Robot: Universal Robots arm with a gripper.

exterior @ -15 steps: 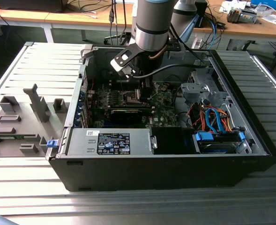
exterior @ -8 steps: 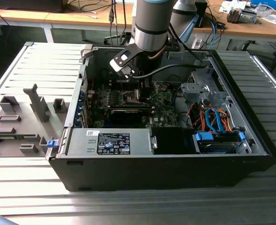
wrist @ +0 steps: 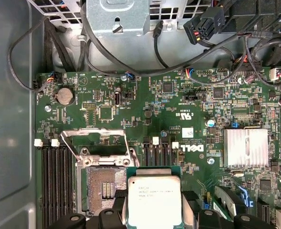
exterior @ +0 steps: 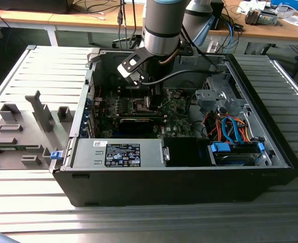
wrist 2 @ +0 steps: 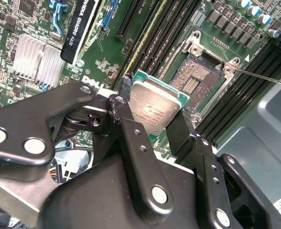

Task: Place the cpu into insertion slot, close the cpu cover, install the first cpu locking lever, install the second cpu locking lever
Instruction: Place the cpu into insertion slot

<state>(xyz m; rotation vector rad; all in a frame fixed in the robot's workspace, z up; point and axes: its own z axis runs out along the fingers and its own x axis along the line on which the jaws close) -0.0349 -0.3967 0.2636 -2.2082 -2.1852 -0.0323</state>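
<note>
The claw (wrist 2: 151, 117) is clamped on the cpu (wrist 2: 155, 105), holding it close over the uncovered insertion slot (wrist 2: 196, 76), not seated in it.

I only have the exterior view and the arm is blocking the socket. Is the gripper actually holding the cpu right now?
Observer: Yes. In both wrist views the gripper is shut on the cpu, pinching it by opposite edges.
Operator: Is it seated in the insertion slot?
Observer: No. In the first wrist view the insertion slot is empty, and the cpu is held offset from it, not down in it.
Operator: And the cpu cover?
Observer: Open. In the first wrist view the cpu cover is raised off the slot, and green board shows through its cut-out.
</note>
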